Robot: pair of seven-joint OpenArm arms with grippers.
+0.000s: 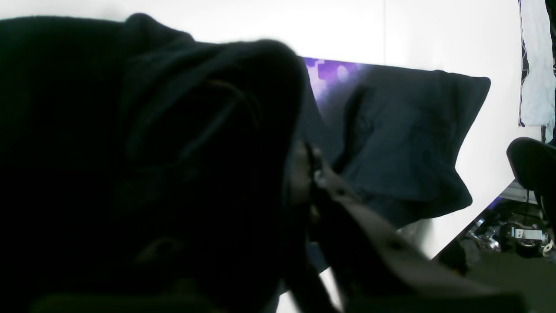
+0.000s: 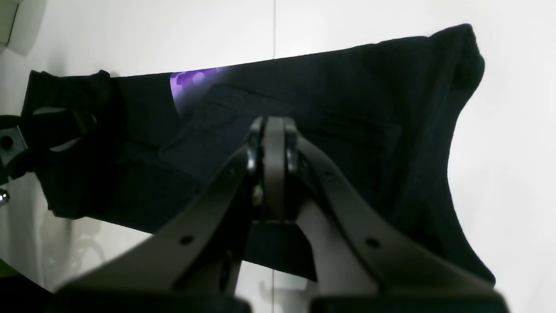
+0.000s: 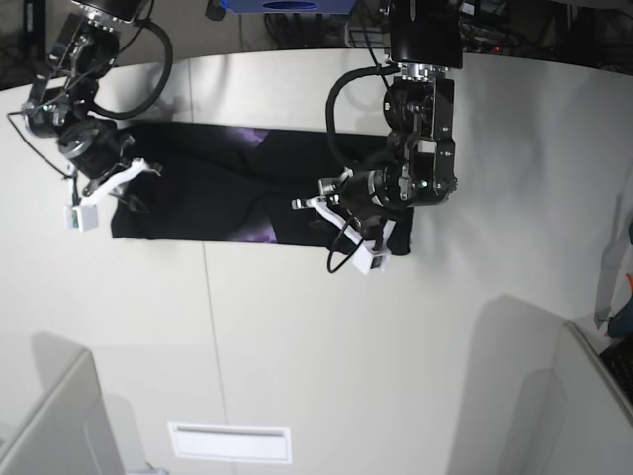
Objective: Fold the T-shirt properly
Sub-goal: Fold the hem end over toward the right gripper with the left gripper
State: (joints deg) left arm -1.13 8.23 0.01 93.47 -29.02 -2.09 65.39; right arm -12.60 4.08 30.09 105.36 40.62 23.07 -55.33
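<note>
The T-shirt (image 3: 227, 198) lies as a long band across the table's (image 3: 316, 346) far half; left gripper (image 3: 341, 213) clamps a lifted end fold, right gripper (image 2: 273, 130) pinched together over the opposite end.

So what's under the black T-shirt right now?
The T-shirt lies in a long folded strip on the white table, which shows all around it. A purple print peeks out between the layers. Anything else beneath the cloth is covered.
</note>
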